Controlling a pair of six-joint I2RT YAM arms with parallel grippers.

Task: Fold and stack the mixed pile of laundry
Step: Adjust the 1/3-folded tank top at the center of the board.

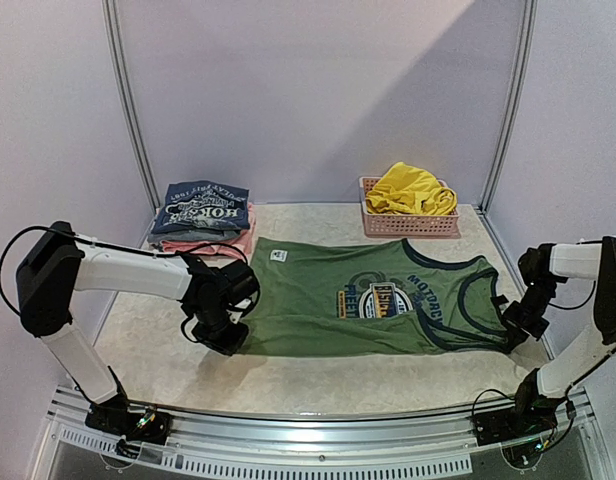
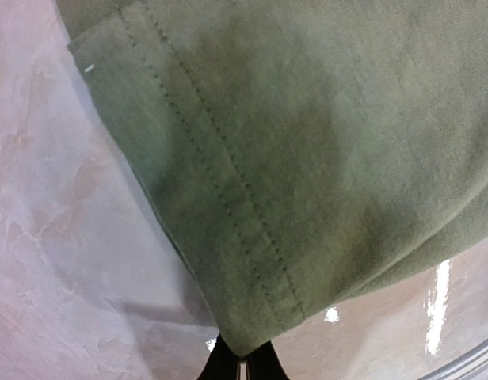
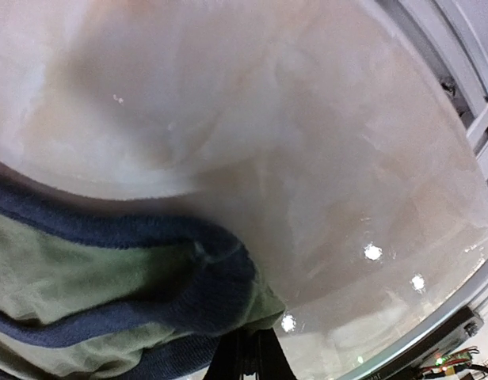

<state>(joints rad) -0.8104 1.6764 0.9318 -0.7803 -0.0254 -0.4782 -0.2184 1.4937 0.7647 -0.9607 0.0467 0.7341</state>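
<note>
An olive-green sleeveless shirt [image 1: 328, 300] with a round blue-yellow logo and dark trim lies across the table with its near side folded over, hem to the left, shoulders to the right. My left gripper [image 1: 228, 335] is shut on the near hem corner [image 2: 252, 317], the black fingertips [image 2: 264, 366] pinching the stitched edge. My right gripper [image 1: 516, 325] is shut on the near shoulder strap, where dark blue trim [image 3: 204, 285] bunches over green cloth just above its jaws. Bright yellow shorts [image 1: 410, 190] lie heaped in the pink basket [image 1: 408, 226] at the back right.
A stack of folded garments [image 1: 201, 212], a dark blue printed shirt on top of pink cloth, sits at the back left. Grey walls and frame posts close the back and sides. A metal rail [image 1: 318, 440] runs along the near edge.
</note>
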